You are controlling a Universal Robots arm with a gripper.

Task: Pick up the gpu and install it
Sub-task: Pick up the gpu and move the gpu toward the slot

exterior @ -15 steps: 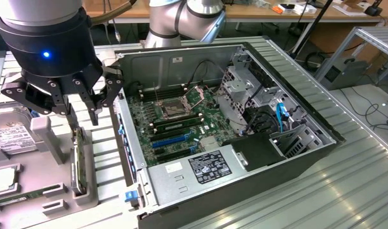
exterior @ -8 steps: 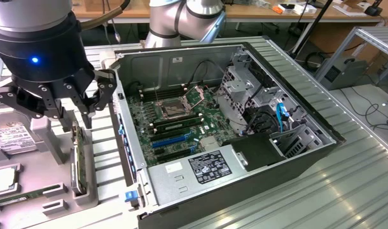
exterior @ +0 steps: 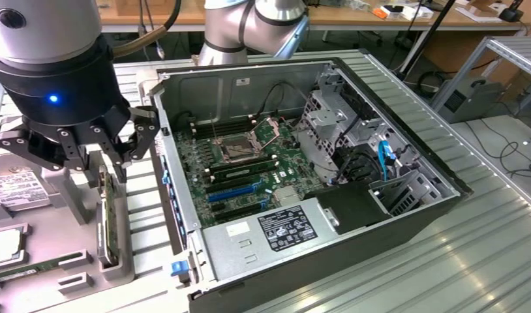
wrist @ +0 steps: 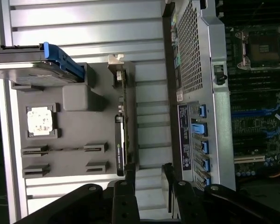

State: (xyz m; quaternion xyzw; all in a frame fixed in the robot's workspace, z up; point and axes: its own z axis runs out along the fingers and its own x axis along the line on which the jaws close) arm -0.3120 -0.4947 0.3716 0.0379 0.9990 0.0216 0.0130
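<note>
The gpu [exterior: 109, 218] stands on its edge in a slot of the grey parts holder [exterior: 74, 215], at the exterior view's left beside the computer case. In the wrist view the gpu [wrist: 120, 140] is a thin dark strip with its silver end bracket [wrist: 115, 60] at the far end. My gripper [exterior: 104, 171] hangs just above the card's near end, open. One of its fingers [wrist: 129, 171] is close beside the card's end, the other stands over the ribbed table. Nothing is held.
The open computer case [exterior: 405, 215] lies on its side with the motherboard [exterior: 239, 156] and blue expansion slots [exterior: 233, 193] exposed. The holder also carries a hard drive [wrist: 37, 70] with a blue clip, a processor [wrist: 39, 120] and a memory stick [wrist: 65, 149].
</note>
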